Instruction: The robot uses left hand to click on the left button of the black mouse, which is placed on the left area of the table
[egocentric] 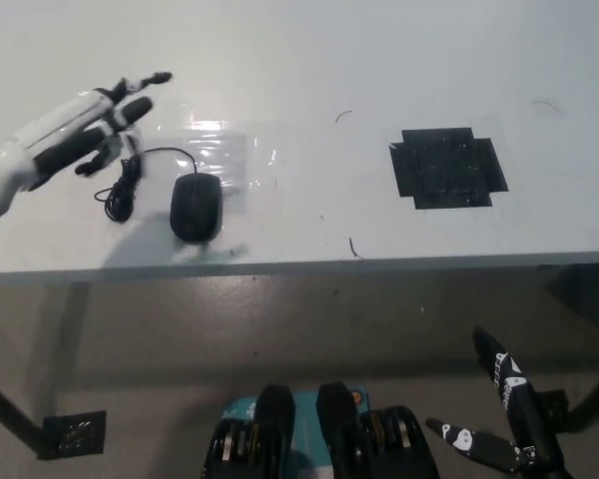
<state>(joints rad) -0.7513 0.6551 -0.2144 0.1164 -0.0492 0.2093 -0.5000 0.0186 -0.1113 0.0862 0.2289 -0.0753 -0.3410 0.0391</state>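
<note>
Open tabletop [309, 60] lies ahead of the left hand [80, 130] fingers; just below them the coiled cable [125, 185] clutters the way, the black mouse [197, 207] beyond it, unobstructed from above

A single head view looks steeply down on the white surface [299, 60], its near edge crossing mid-picture.

Left hand [85, 125] with its arm cut off by the left edge, part of the mouse cable [125, 185] hidden behind its fingers, right hand [504, 414] low at the bottom right, arm cut by the bottom edge, surface [299, 60] running past the top and sides
</note>
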